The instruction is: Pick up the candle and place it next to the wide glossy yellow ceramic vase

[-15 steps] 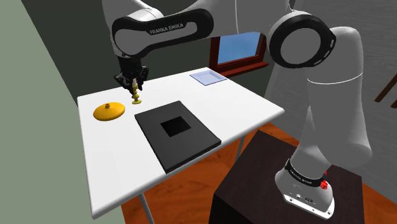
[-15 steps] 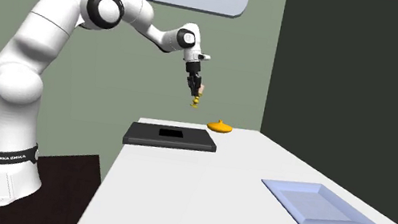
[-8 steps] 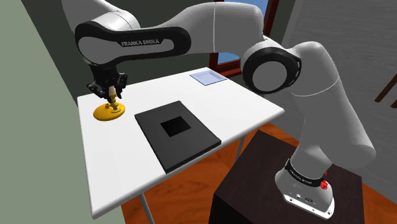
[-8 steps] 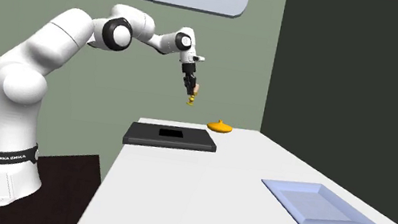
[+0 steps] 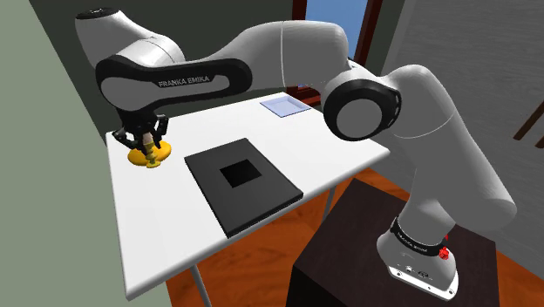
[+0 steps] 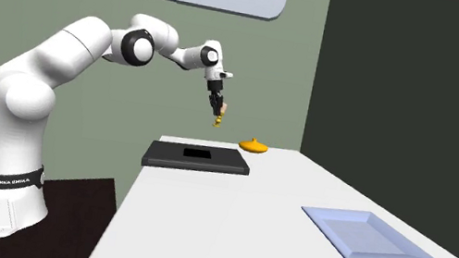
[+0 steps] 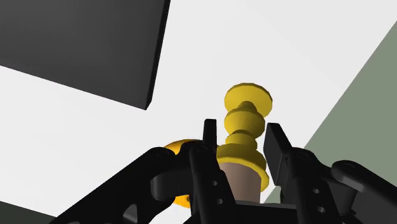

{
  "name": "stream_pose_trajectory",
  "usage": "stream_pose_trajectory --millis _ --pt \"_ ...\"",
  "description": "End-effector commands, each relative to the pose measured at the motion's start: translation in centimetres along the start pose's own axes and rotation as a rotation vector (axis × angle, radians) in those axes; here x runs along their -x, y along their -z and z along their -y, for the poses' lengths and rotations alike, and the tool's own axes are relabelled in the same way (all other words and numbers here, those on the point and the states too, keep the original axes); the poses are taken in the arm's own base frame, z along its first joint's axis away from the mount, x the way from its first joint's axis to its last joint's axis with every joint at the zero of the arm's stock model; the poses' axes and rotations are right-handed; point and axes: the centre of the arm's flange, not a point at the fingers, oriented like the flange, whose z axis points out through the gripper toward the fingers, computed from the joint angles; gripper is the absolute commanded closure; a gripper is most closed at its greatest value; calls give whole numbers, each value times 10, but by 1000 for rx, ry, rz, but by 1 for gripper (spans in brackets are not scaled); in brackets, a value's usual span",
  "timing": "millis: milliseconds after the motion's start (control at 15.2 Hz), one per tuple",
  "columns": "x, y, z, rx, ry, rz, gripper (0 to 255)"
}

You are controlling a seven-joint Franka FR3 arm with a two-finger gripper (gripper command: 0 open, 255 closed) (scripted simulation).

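Because the hand [image 7: 243, 153] is closed on the candle [image 7: 247, 118], the carrying step is judged in progress; the candle is held aloft near the low yellow vase [image 6: 255, 145]. A descent onto bare counter [image 5: 336, 146] just beside the vase is called for next, then release.

A yellow candle [image 6: 219, 120] is held by the black gripper [image 6: 217, 110] in the air above the white table [image 6: 232, 227] — up and to the left of the flat yellow vase [image 6: 255, 145], which is set by a black slab [image 6: 195, 156].
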Motion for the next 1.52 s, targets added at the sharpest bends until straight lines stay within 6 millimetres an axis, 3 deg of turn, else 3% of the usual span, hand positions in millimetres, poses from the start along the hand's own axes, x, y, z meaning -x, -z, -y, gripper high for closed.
stream_pose_trajectory --millis 0,1056,1452 --pt "2 -10 1 0 0 0 255" --pt "18 -95 6 0 0 0 255" --pt "18 -95 6 0 0 0 255"
